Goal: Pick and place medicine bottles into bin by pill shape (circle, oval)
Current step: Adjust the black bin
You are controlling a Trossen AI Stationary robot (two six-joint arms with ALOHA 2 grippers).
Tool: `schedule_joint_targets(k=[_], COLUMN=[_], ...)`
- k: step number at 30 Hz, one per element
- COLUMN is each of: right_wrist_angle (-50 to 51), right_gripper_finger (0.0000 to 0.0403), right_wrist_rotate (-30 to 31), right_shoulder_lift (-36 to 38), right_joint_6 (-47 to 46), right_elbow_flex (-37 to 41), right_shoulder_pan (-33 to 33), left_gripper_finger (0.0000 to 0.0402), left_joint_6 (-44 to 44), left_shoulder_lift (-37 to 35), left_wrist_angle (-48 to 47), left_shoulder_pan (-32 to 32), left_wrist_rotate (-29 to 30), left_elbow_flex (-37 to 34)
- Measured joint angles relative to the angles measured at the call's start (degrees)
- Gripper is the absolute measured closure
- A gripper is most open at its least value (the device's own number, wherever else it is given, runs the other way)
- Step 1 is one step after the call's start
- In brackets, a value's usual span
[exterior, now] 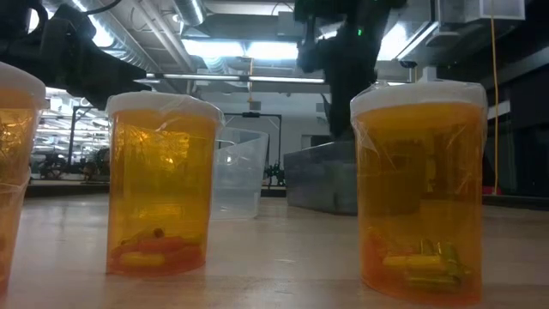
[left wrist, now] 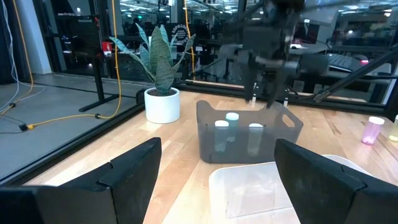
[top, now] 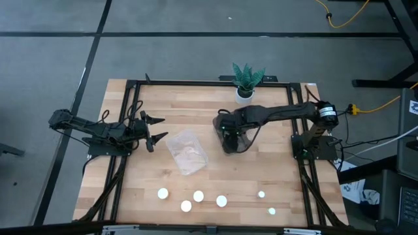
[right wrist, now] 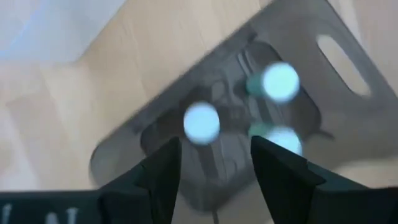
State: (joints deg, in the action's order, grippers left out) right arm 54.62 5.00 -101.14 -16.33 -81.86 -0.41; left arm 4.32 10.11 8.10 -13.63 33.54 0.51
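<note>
The smoky dark bin (top: 244,139) stands at the table's middle, with three white-capped small bottles (right wrist: 201,121) upright inside; they also show in the left wrist view (left wrist: 232,118). My right gripper (right wrist: 214,146) is open and empty just above this bin (top: 228,134). The clear bin (top: 186,151) lies left of it. My left gripper (top: 155,129) is open and empty, level, left of the clear bin. Several amber bottles (exterior: 159,180) and two smaller bottles (top: 261,194) stand upright on their bases near the table's front edge.
A white pot with a green plant (top: 246,81) stands at the table's far edge, behind the dark bin. Bare wood lies between the bins and the row of bottles (top: 198,196). Black frame rails (top: 117,176) run along the table's sides.
</note>
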Motion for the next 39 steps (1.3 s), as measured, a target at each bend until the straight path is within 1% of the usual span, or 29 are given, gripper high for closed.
schedule_joint_targets(k=[3, 5, 8, 11, 15, 19, 22, 24, 26, 28, 30, 32, 34, 37, 39], right_wrist_angle=[8.9, 13.9, 20.9, 25.2, 24.1, 19.8, 16.3, 13.1, 8.8, 5.5, 5.1, 4.6, 3.2, 0.7, 0.2], right_gripper_finger=[0.0216, 0.0221, 0.0228, 0.0233, 0.0234, 0.0234, 0.0234, 0.0234, 0.0234, 0.0234, 0.0234, 0.0234, 0.0234, 0.0234, 0.0234], right_wrist_rotate=[0.1, 0.0, 0.0, -0.1, -0.1, 1.4, 4.3, 7.6, 11.0, 15.2, 21.2, 24.3, 24.6, 22.4, 22.7], right_shoulder_lift=[0.2, 1.0, 3.5, 6.4, 11.2, 14.9, 15.9, 15.9, 15.9, 15.8, 15.8, 15.8, 15.8, 15.8, 15.8], right_joint_6=[-0.1, -0.8, -3.8, -9.7, -19.9, -31.7, -38.3, -41.8, -44.3, -46.9, -50.8, -52.6, -52.9, -52.4, -52.4], right_elbow_flex=[-4.6, -6.3, -6.9, -6.4, -2.4, 4.3, 9.1, 11.9, 14.7, 17.0, 18.4, 19.6, 20.4, 21.7, 22.5], right_shoulder_pan=[2.0, 3.9, 7.8, 13.0, 21.7, 31.2, 37.0, 39.3, 40.1, 39.5, 37.8, 35.6, 33.5, 30.5, 28.9], left_gripper_finger=[0.0097, 0.0097, 0.0097, 0.0097, 0.0097, 0.0097, 0.0097, 0.0097, 0.0097, 0.0097, 0.0097, 0.0097, 0.0097, 0.0097, 0.0097], left_joint_6=[0.0, 0.0, 0.0, 0.0, 0.0, 0.0, 0.0, 0.0, 0.0, 0.1, 0.1, 0.1, 0.1, 0.1, 0.1], left_shoulder_lift=[0.0, 0.0, 0.0, 0.0, 0.0, 0.0, 0.0, 0.0, 0.0, 0.0, 0.0, 0.0, 0.0, 0.0, 0.0], left_wrist_angle=[0.0, 0.0, 0.0, 0.0, 0.0, 0.0, 0.0, 0.0, 0.0, 0.0, 0.0, 0.0, 0.0, 0.0, 0.0], left_shoulder_pan=[0.0, 0.0, 0.0, 0.0, 0.0, 0.0, 0.0, 0.0, 0.0, 0.0, 0.0, 0.0, 0.0, 0.0, 0.0], left_wrist_rotate=[0.0, 0.0, 0.0, 0.0, 0.0, 0.0, 0.0, 0.0, 0.0, 0.0, 0.0, 0.0, 0.0, 0.0, 0.0], left_elbow_flex=[0.0, 0.0, 0.0, 0.0, 0.0, 0.0, 0.0, 0.0, 0.0, 0.0, 0.0, 0.0, 0.0, 0.0, 0.0])
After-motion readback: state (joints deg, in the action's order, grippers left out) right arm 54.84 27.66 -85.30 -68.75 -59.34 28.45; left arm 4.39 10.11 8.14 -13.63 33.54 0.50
